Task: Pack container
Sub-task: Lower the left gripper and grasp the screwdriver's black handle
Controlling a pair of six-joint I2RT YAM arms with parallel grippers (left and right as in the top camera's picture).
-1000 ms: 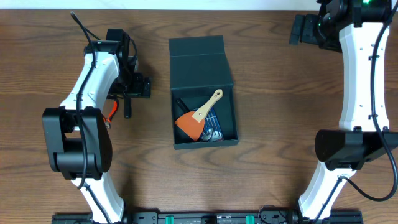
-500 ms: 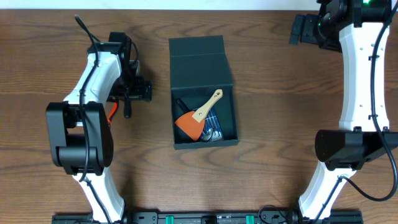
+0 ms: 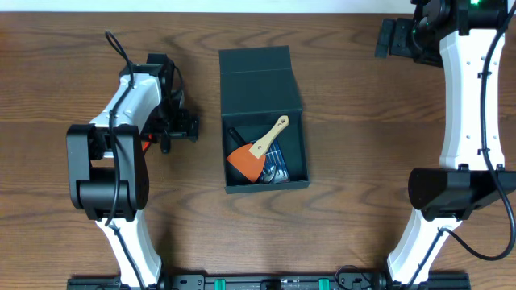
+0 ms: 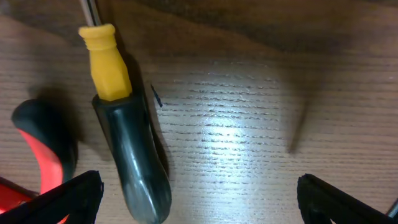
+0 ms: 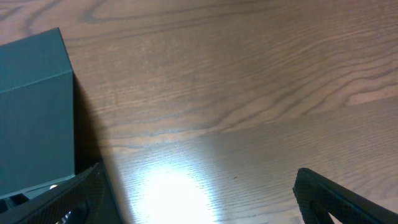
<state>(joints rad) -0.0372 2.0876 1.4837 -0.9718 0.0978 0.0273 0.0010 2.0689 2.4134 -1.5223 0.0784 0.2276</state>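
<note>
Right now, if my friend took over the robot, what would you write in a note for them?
Left gripper: open, holding nothing, low over the table left of the container.
Right gripper: open, empty, at the table's far right.
Done: the container's lid is open; an orange scraper with a wooden handle and some smaller things lie inside.
Outside: a screwdriver and a red-handled tool lie under the left gripper.
Left: probably pack those two, then close the lid.

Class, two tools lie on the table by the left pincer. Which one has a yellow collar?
The screwdriver: dark handle, yellow collar, bare metal shaft. The tool beside it has a red-and-black grip and no yellow.
</note>
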